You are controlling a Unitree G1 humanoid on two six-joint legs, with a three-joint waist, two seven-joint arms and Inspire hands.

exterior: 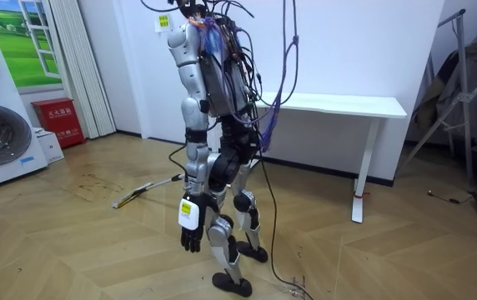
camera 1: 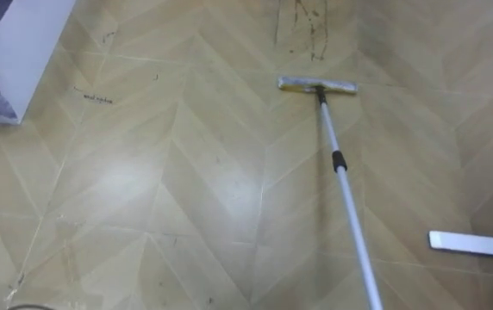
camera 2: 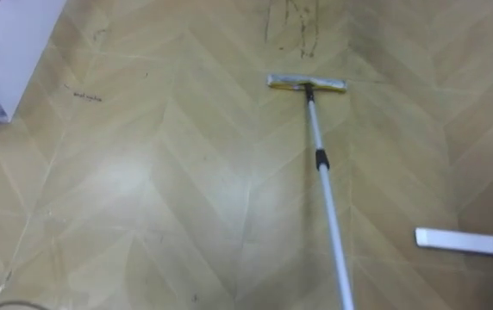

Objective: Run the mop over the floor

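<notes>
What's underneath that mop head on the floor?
The mop head lies flat on the wooden floor, so whatever is directly beneath it is covered. Just beyond it, dark scribbled marks show on the boards.

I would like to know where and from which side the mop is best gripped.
Grip the mop on its plain silver shaft, on the near side of the black collar, not at the flat head lying far out. The shaft is thin, round and runs toward the robot's lower right, so a hand would probably do best from the right, closing across it from above.
</notes>
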